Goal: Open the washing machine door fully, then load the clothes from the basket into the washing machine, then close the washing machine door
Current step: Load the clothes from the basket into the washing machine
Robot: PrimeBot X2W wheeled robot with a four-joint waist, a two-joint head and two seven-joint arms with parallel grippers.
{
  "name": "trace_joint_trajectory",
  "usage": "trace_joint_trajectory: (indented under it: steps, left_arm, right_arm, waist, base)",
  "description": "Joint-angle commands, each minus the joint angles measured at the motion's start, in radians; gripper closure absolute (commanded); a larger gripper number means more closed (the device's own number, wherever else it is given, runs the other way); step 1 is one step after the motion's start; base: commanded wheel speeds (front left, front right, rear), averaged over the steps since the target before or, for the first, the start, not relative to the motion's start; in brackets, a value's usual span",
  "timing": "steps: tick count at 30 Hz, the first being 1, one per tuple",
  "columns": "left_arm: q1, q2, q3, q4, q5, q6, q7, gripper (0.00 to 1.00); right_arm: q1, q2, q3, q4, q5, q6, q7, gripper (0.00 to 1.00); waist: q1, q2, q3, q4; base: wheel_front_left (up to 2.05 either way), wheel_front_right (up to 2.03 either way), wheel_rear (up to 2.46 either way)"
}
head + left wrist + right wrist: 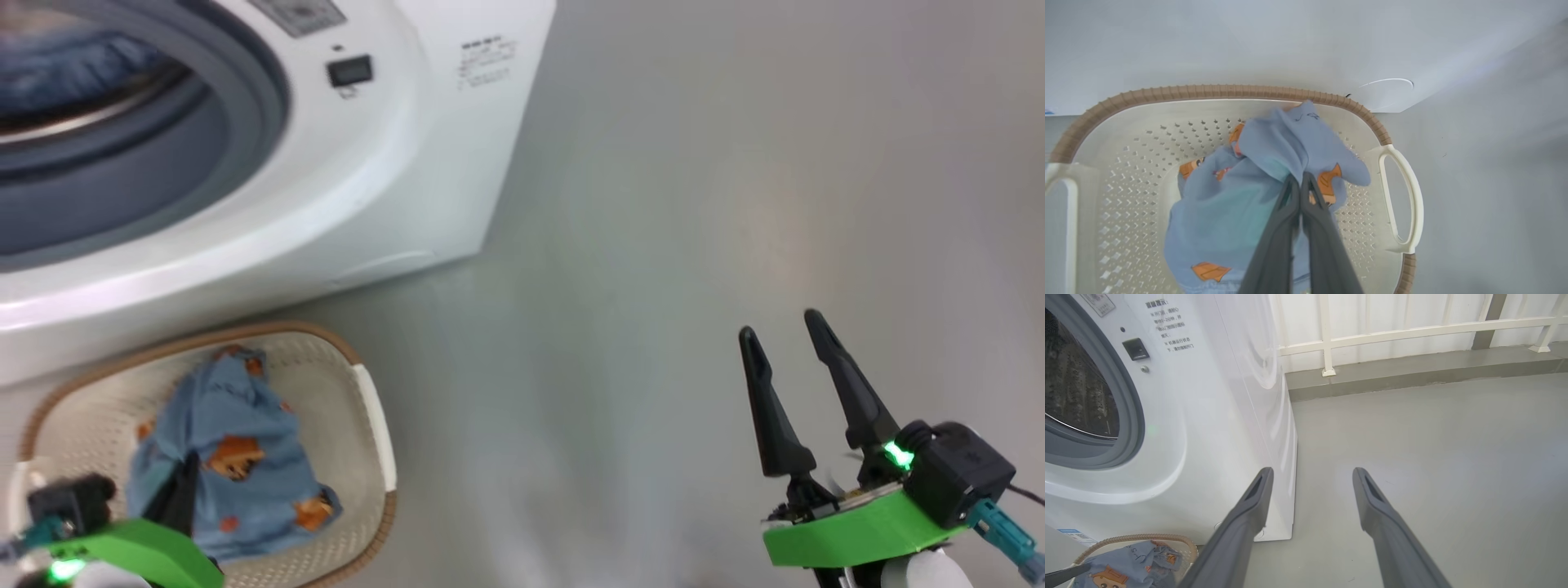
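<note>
Blue printed clothes [1241,196] lie in the middle of the basket [1208,92] beside the washing machine [367,188], a thin fold pinched in the closed left gripper [1301,177], while the right gripper [780,322] hangs wide and empty; so slight a pinch could slip on lifting, dropping them short of the drum [1077,388].

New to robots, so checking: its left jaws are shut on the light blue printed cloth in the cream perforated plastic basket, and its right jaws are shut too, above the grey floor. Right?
No: the right jaws stand open above the grey floor, per the right wrist view. The left jaws do grip the light blue printed cloth in the cream perforated plastic basket.
</note>
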Motion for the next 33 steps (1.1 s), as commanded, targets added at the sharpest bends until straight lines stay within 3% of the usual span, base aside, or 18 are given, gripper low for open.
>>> trace_joint_trajectory:
  steps: [1,17,33]
  left_arm:
    - [0.042,0.018,0.052,-0.036,0.023,0.017,-0.012,1.00]
    - [0.264,-0.073,0.200,-0.304,0.194,0.132,-0.012,1.00]
    - [0.389,-0.130,0.227,-0.440,0.290,0.234,-0.012,1.00]
  right_arm:
    - [0.032,-0.011,0.014,-0.011,-0.014,0.006,-0.012,0.00]
    - [0.131,-0.011,-0.043,0.044,-0.047,0.006,-0.012,0.00]
    - [0.212,-0.011,-0.076,0.079,-0.068,0.006,-0.012,0.00]
  waist:
    - [0.0001,0.0000,-0.121,0.085]
    - [0.0001,0.0000,-0.333,0.185]
    - [0.0001,0.0000,-0.495,0.265]
  base:
    - [0.00,0.00,0.00]
    - [0.00,0.00,0.00]
    - [0.00,0.00,0.00]
